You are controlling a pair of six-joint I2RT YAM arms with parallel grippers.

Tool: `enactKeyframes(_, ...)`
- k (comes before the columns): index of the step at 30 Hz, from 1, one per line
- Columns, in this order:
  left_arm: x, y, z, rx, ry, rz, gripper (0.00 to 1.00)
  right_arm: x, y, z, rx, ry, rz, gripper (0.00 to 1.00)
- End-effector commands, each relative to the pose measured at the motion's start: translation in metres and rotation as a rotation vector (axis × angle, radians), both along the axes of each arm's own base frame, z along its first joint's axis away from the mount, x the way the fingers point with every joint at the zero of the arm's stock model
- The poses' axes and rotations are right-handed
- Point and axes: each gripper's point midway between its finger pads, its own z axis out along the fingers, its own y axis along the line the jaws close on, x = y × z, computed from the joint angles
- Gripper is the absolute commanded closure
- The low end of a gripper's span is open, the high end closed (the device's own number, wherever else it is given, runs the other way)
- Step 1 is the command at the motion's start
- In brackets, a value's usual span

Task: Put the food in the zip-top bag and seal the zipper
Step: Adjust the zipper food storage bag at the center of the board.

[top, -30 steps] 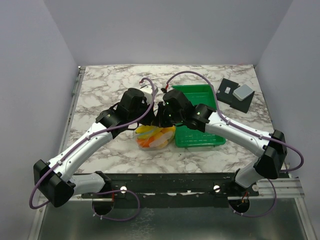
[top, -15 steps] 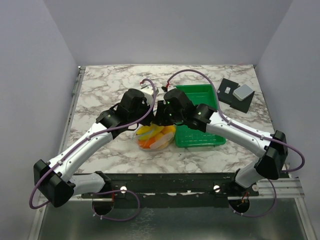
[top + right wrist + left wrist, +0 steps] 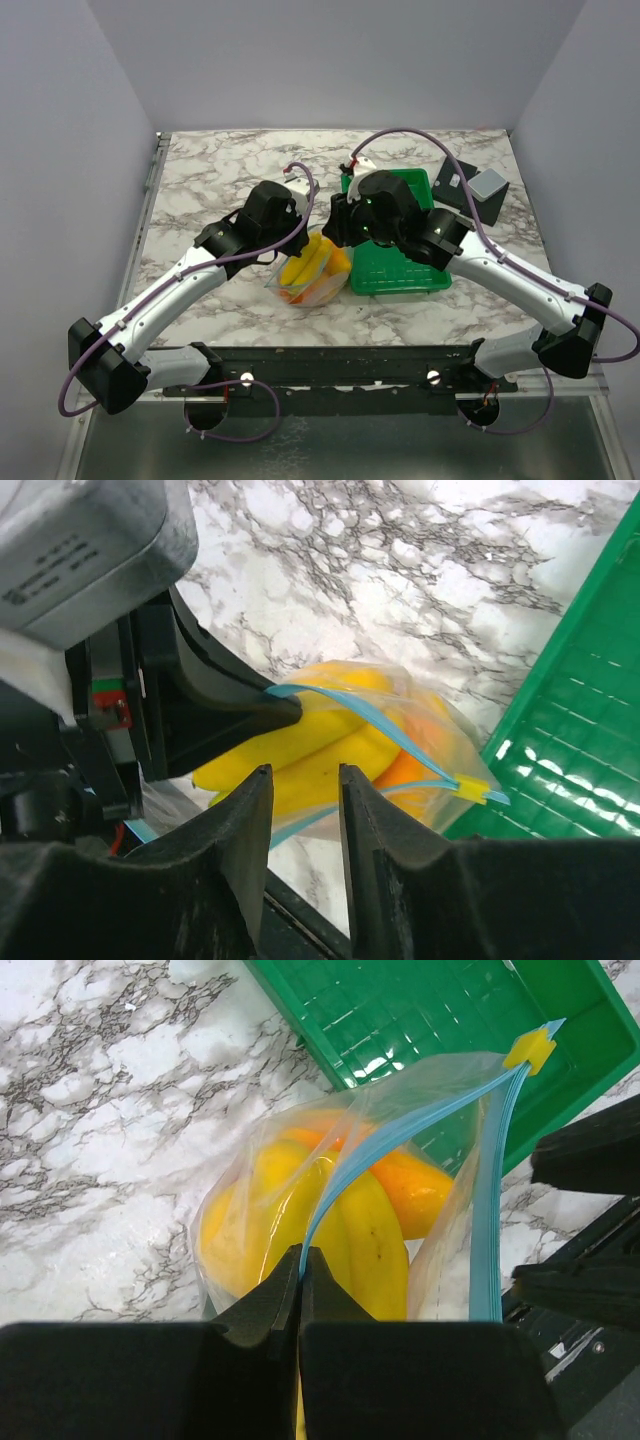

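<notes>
The clear zip-top bag [image 3: 312, 272] hangs just above the marble table, holding yellow and orange plastic fruits [image 3: 360, 1230]. Its light blue zipper [image 3: 400, 1135] has a yellow slider [image 3: 529, 1050] at the far end. My left gripper [image 3: 301, 1258] is shut on the zipper strip partway along one side of the bag's mouth. My right gripper [image 3: 301, 772] is open and empty, hovering above and beside the bag, apart from the zipper [image 3: 385, 730]. In the top view the right gripper [image 3: 335, 225] sits just right of the left gripper [image 3: 288, 235]. No red or dark green fruit shows.
A green rectangular tray [image 3: 397, 245] lies right of the bag. A dark square plate [image 3: 468, 192] with a grey block [image 3: 487, 184] lies at the back right. Grey walls ring the table.
My right arm has lifted and pulled back to the right, off the bag. The bag has shifted and hangs more upright from the left gripper.
</notes>
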Motion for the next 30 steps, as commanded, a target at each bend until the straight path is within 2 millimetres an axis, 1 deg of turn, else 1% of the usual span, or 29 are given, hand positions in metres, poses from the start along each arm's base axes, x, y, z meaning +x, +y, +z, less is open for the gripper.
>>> enactKeyframes(1, -0.004, 0.006, -0.005, 0.032, 0.004, 0.001, 1.0, -0.007, -0.021, 0.001, -0.153, -0.071, 0.094, 0.61)
enactKeyframes(3, -0.004, 0.006, -0.005, 0.031, 0.002, 0.003, 1.0, -0.008, -0.027, 0.003, -0.201, -0.097, 0.127, 0.58)
enactKeyframes(8, -0.004, 0.005, -0.004, 0.027, 0.004, -0.002, 1.0, -0.007, -0.042, 0.004, -0.307, -0.191, 0.193, 0.54)
enactKeyframes(14, -0.004, 0.005, -0.002, 0.023, 0.0, -0.005, 1.0, -0.009, -0.048, 0.0, -0.377, -0.301, 0.303, 0.5)
enactKeyframes(19, -0.005, 0.006, -0.001, 0.022, -0.005, -0.008, 1.0, -0.001, -0.056, 0.0, -0.429, -0.402, 0.343, 0.49)
enactKeyframes(21, -0.006, 0.006, -0.001, 0.02, -0.004, -0.01, 1.0, 0.006, -0.059, 0.002, -0.445, -0.45, 0.35, 0.48)
enactKeyframes(25, -0.009, 0.005, -0.001, 0.012, -0.004, -0.019, 1.0, 0.016, -0.065, 0.011, -0.429, -0.531, 0.394, 0.44)
enactKeyframes(30, -0.011, 0.004, 0.002, 0.003, -0.009, -0.031, 1.0, 0.018, -0.067, 0.017, -0.327, -0.542, 0.532, 0.42)
